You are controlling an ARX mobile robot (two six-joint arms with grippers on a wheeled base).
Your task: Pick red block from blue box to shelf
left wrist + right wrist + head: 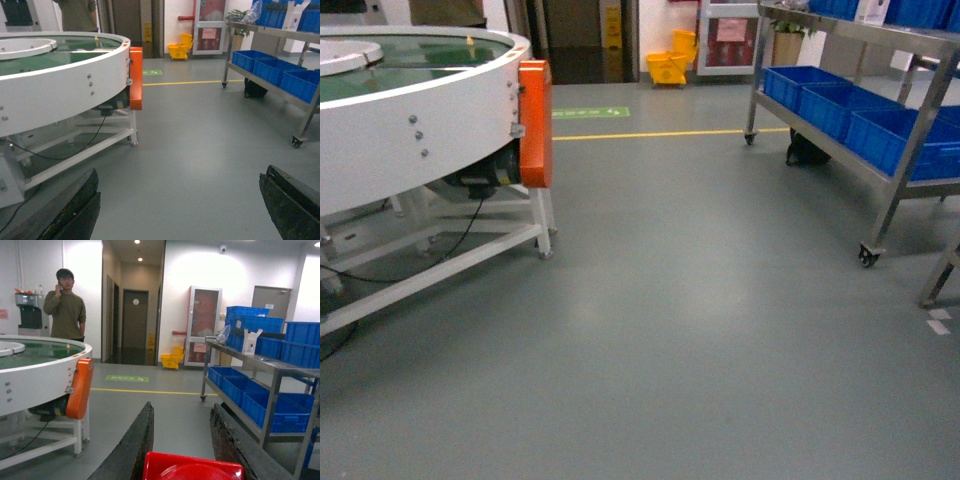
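Observation:
The red block [192,467] sits between the two dark fingers of my right gripper [182,406], which is shut on it and held above the floor. Only the block's top, with its round stud, shows at the bottom edge of the right wrist view. My left gripper [182,172] is open, its fingers wide apart over bare grey floor with nothing between them. The steel shelf [910,150] stands on castors at the right, also seen as the shelf [272,390] ahead and to the right of the right gripper. The blue boxes on the shelf are in view. Neither gripper shows in the head view.
A round white conveyor table [420,130] with an orange panel [535,125] stands on the left. Blue crates [840,105] fill the shelf tiers, and a black bag [805,150] lies under it. A person [65,305] stands behind the table. A yellow mop bucket [670,65] is far back.

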